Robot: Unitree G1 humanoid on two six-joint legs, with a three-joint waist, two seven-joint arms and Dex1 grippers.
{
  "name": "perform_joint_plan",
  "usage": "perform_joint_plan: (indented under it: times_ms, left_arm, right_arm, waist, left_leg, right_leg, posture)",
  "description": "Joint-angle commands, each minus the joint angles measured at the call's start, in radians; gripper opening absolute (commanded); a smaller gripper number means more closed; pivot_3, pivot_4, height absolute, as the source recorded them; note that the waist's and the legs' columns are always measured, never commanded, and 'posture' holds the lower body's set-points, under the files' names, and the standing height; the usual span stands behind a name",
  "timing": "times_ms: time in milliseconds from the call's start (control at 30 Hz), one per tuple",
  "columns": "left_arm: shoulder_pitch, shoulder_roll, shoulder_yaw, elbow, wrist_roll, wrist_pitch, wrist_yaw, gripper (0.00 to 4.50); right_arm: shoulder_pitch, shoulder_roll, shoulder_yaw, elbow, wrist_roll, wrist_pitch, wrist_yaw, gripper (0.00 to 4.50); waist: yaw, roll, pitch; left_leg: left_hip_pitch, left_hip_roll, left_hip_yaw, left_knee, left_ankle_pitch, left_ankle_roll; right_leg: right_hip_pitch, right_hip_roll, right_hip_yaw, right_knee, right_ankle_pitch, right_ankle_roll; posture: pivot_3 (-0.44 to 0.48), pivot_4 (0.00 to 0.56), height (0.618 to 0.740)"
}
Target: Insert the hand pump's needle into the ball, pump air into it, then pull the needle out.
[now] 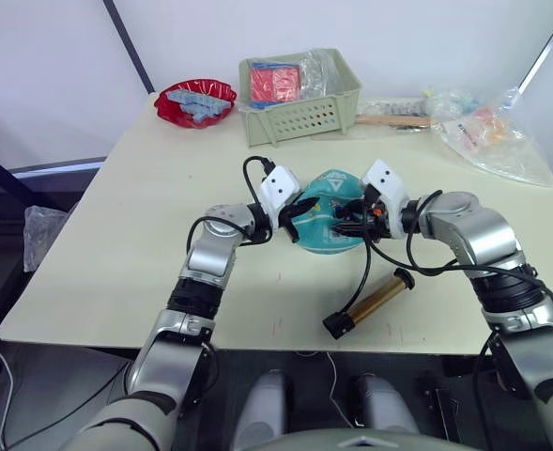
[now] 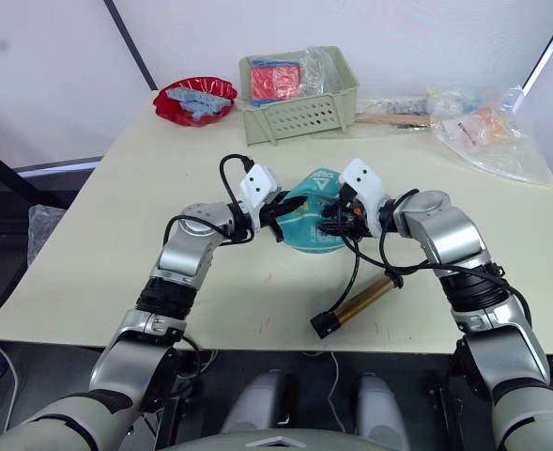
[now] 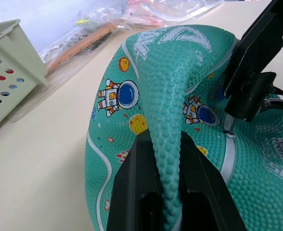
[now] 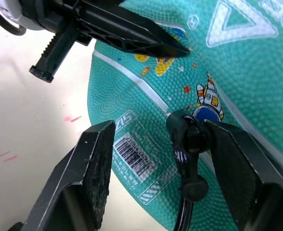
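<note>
Deflated ball (image 1: 330, 223) mid-table, pinched by closed left gripper (image 3: 167, 159). Needle (image 3: 229, 129) at its seam; right gripper (image 4: 153, 168) open around fitting. Could bend if ball shifts.

Teal ball (image 1: 330, 224), bronze pump, cream counter (image 1: 135, 216)

The ball is teal-turquoise and pebbled, with white seam lines, a white triangle logo, a white barcode label and small astronaut prints in white, blue, yellow and orange. The hand pump (image 1: 370, 302) has a gold-bronze barrel, black ends and a black hose. Both grippers have black fingers (image 3: 134, 192) and white housings. At 12 o'clock sits a pale green perforated basket (image 1: 299, 117) holding something red; at 11 o'clock, a red dish (image 1: 195, 101) with blue contents.
</note>
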Motion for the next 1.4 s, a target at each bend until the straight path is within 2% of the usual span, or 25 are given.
perform_joint_plan:
  times_ms: [33,967,1067,1133,1200,1400]
  left_arm:
    - [0.031,-0.019,-0.066,0.049,0.012,0.023,-0.021,0.0]
    - [0.033,-0.025,-0.069,0.054,0.014,0.019,-0.018,0.0]
    - [0.033,-0.025,-0.07,0.056,0.015,0.018,-0.019,0.0]
    - [0.033,-0.025,-0.069,0.056,0.015,0.017,-0.019,0.0]
    - [0.033,-0.026,-0.069,0.056,0.015,0.017,-0.018,0.0]
    - [0.035,-0.027,-0.07,0.059,0.016,0.014,-0.018,0.0]
  right_arm:
    - [-0.037,-0.01,-0.002,-0.041,0.004,-0.03,0.011,3.07]
    - [-0.062,-0.032,0.032,-0.005,-0.01,0.008,0.005,3.07]
    - [-0.062,-0.031,0.031,-0.004,-0.01,0.007,0.003,2.19]
    - [-0.062,-0.031,0.031,-0.004,-0.01,0.007,0.001,1.07]
    - [-0.062,-0.028,0.028,-0.001,-0.012,0.006,-0.003,0.33]
    - [-0.061,-0.03,0.038,0.006,-0.022,-0.007,-0.005,0.33]
  waist:
    - [0.0,0.0,0.0]
    - [0.001,0.0,0.0]
    - [0.002,0.0,0.0]
    - [0.002,0.0,0.0]
    - [0.002,0.0,0.0]
    - [0.002,0.0,0.0]
  left_leg:
    - [0.0,0.0,0.0,0.0,0.0,0.0]
    - [0.0,0.0,0.0,0.001,0.0,0.0]
    - [0.0,0.0,0.0,0.001,0.0,0.0]
    - [0.0,0.0,0.0,0.001,0.0,0.0]
    - [0.0,0.0,0.0,0.001,0.0,0.0]
    - [0.0,0.0,0.0,0.001,0.0,0.0]
  right_leg:
    - [0.0,0.0,0.0,0.0,0.0,0.0]
    - [0.001,0.0,0.0,0.0,0.0,0.0]
    - [0.001,0.0,0.0,0.0,0.0,0.0]
    - [0.001,0.0,0.0,0.0,0.0,0.0]
    - [0.001,0.0,0.0,0.0,0.0,0.0]
    - [0.001,0.0,0.0,0.0,0.001,0.001]
  posture:
    - [0.0,0.15,0.738]
    - [0.0,0.15,0.738]
    - [0.0,0.15,0.738]
    - [0.0,0.15,0.738]
    - [0.0,0.15,0.738]
    - [0.0,0.15,0.738]
